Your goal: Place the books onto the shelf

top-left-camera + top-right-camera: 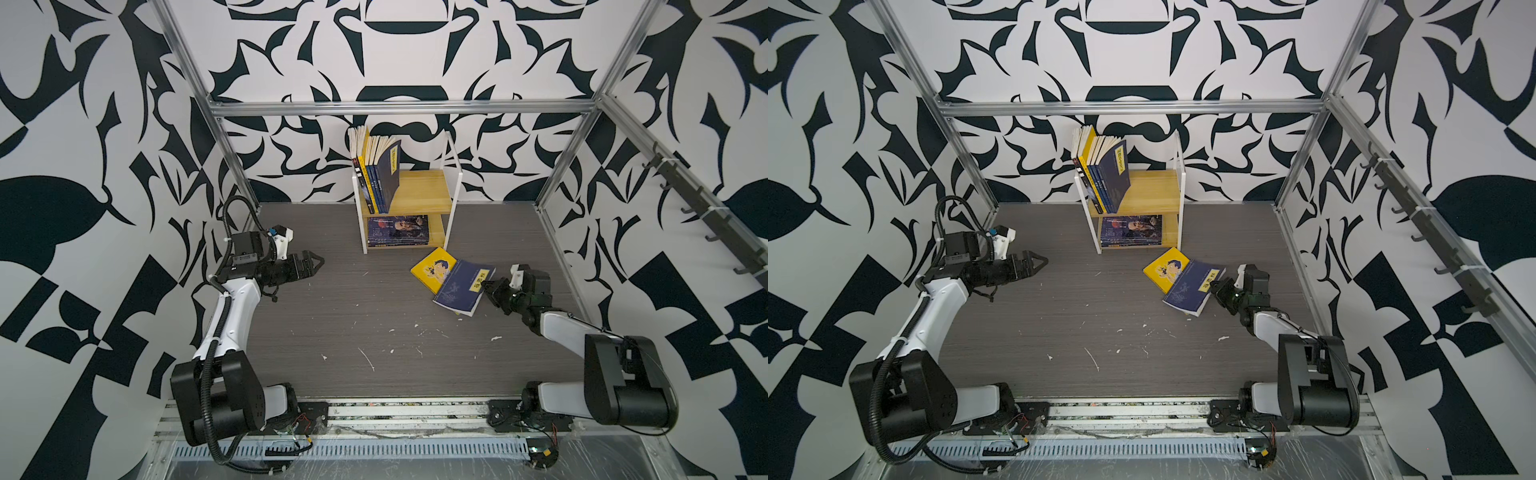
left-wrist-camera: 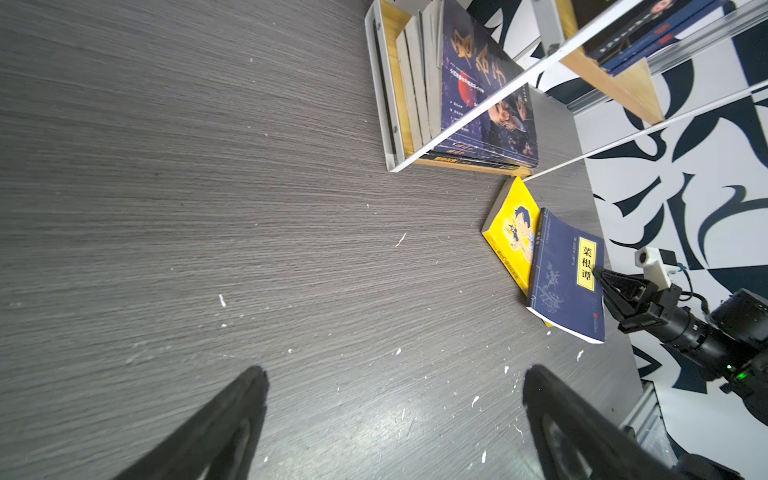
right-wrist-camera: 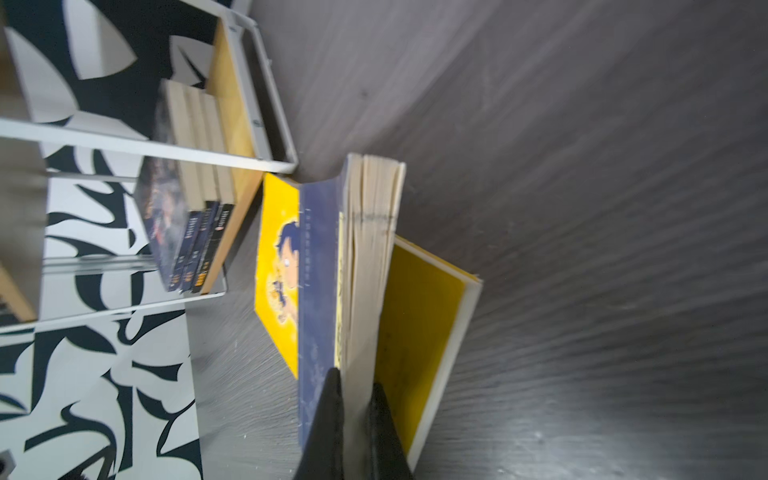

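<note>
Shelf (image 1: 428, 206): far middle of the table (image 1: 332, 324).
Upright books (image 1: 380, 174): upper tier (image 1: 422, 187), left end, leaning left.
Flat stack (image 1: 397, 230): lower tier (image 1: 436, 230), portrait cover on top.
Yellow book (image 1: 434, 268): flat on the table, just near-right of the shelf.
Navy book (image 1: 461, 291): lying over the yellow book's right part, title strip up.
Right tool (image 1: 484, 286): clamped narrow on the navy book's right edge.
Left tool (image 1: 320, 262): wide apart, holding nothing, over the table's left side, well apart from the books.
</note>
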Controlling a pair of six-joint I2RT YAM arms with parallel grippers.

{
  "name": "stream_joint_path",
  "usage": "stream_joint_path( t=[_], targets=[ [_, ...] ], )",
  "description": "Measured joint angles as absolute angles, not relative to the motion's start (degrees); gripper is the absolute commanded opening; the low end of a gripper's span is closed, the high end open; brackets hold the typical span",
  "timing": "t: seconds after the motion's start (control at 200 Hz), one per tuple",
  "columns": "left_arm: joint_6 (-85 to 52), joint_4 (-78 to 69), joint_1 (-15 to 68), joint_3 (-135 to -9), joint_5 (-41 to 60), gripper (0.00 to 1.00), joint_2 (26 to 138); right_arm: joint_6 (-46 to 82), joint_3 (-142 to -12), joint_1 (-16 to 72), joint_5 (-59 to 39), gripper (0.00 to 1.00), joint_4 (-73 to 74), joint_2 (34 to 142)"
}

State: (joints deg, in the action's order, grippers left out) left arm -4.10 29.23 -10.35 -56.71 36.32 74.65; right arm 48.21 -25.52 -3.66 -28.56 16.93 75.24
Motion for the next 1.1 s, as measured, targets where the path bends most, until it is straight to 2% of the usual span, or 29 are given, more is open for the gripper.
stream_joint_path(
  t=[0.215, 0.615, 1.1],
  targets=[
    [2.70, 36.40, -10.41, -63.61, 39.33, 1.00, 74.65, 43.66, -23.46, -2.39, -32.29, 0.00, 19.09, 65.93],
    [13.56, 49.28, -8.47, -80.36, 45.65, 1.00, 75.20, 33.50, -23.29, 12.80, -39.77, 0.00, 28.23, 62.28],
    [23.57, 57.89, -0.54, -77.19, 52.60, 1.00, 77.23, 30.22, -28.01, 28.77, -48.34, 0.00, 48.40, 80.36]
  ],
)
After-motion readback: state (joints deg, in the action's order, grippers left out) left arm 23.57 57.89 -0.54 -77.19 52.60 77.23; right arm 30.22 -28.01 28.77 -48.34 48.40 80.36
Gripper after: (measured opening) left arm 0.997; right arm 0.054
